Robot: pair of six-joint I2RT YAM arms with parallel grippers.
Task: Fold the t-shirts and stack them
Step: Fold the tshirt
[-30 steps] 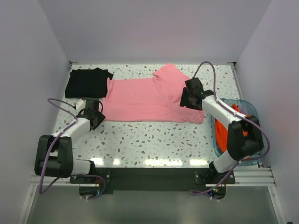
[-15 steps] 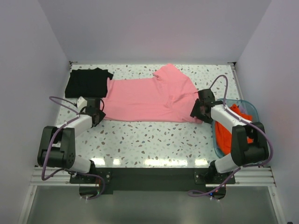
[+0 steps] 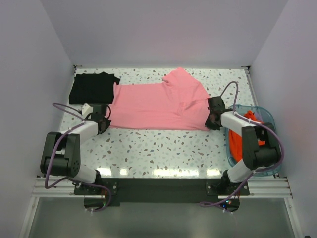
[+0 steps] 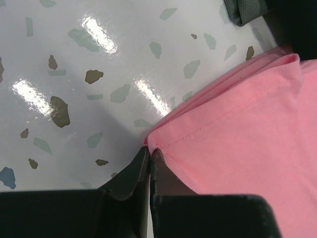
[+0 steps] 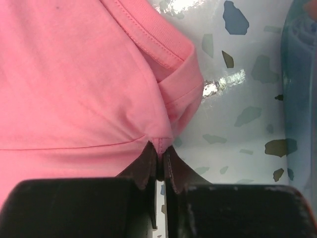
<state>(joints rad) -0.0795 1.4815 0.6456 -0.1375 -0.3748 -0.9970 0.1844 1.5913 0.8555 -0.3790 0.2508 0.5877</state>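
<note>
A pink t-shirt (image 3: 158, 105) lies spread across the middle of the speckled table, folded lengthwise. My left gripper (image 3: 105, 122) is shut on its near left corner (image 4: 154, 144); the jaws pinch the hem. My right gripper (image 3: 213, 120) is shut on the near right corner (image 5: 161, 144), by the sleeve fold. A black t-shirt (image 3: 93, 88) lies folded at the back left, touching the pink one's left end. Orange-red t-shirts (image 3: 239, 141) sit in the teal tub at the right.
The teal see-through tub (image 3: 264, 116) stands at the table's right edge, close to my right arm; its rim (image 5: 299, 89) shows in the right wrist view. White walls close in the table on three sides.
Both grippers have closed on the pink shirt's near corners. The right arm came down and toward me from the shirt's right part to its near right corner. The left gripper barely shifted.
</note>
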